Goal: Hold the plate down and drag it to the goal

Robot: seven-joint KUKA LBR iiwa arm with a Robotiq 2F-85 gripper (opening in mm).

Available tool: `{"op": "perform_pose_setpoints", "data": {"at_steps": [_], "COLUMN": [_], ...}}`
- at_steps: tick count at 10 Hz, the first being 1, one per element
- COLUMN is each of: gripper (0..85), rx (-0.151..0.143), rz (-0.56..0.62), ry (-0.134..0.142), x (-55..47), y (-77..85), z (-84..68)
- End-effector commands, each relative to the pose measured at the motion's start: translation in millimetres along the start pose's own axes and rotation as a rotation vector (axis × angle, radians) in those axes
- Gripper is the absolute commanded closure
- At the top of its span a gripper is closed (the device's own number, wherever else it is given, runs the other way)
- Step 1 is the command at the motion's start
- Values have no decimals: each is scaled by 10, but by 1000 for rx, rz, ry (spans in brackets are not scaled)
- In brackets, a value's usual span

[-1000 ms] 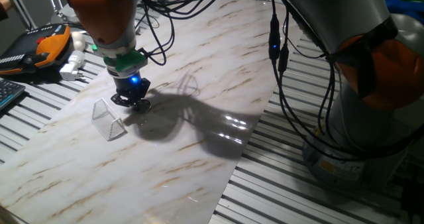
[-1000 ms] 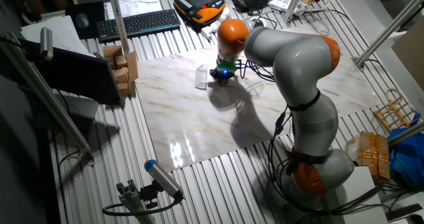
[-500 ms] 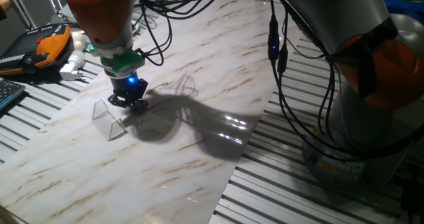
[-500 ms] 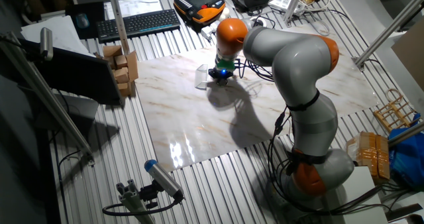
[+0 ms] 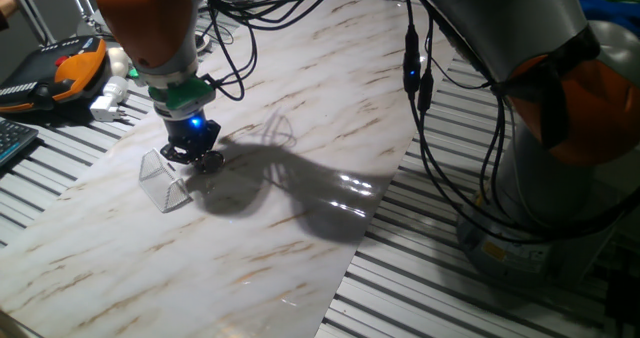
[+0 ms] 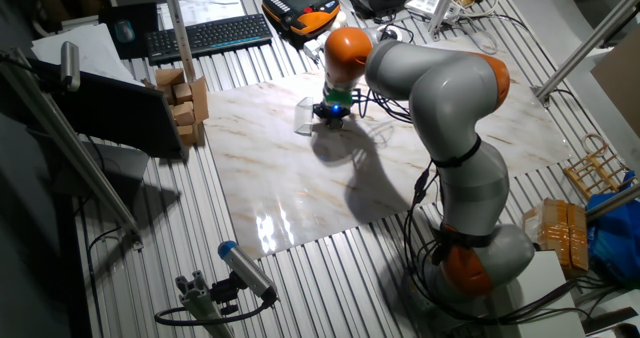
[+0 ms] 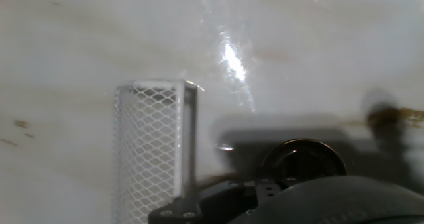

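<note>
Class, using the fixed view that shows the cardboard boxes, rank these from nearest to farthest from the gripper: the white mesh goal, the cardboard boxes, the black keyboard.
1. The goal, just left of the gripper on the marble board.
2. The cardboard boxes, off the board's left edge.
3. The keyboard, upper left at the back.

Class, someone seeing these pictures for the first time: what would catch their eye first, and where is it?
The big grey-and-orange robot arm bends over the white marbled tabletop, its end effector pressed low beside a small white wire-mesh goal. In the hand view, a tiny round shiny metal disc with a dark centre lies just right of that mesh goal.
</note>
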State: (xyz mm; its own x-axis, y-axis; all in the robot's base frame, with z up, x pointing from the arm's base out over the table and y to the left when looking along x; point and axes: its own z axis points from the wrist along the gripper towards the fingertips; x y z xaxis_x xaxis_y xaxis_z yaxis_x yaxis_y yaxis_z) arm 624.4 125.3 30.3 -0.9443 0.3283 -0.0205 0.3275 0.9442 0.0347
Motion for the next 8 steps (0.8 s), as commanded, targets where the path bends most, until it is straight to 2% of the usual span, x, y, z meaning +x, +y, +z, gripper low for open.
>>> {"op": "perform_pose_setpoints", "data": {"at_steps": [1,4,5,6,7,8], "gripper": [850,850,850,850,850,850], "rx": [-2,11,13,-4,-5,-7], "rz": [2,4,44,158,276,318], "ry": [0,4,14,42,65,61], "x": [1,-10,-18,-38,-61,-60], "y": [-1,-12,-34,-49,-58,-67], "z": [-9,-88,-106,-134,-170,-197]}}
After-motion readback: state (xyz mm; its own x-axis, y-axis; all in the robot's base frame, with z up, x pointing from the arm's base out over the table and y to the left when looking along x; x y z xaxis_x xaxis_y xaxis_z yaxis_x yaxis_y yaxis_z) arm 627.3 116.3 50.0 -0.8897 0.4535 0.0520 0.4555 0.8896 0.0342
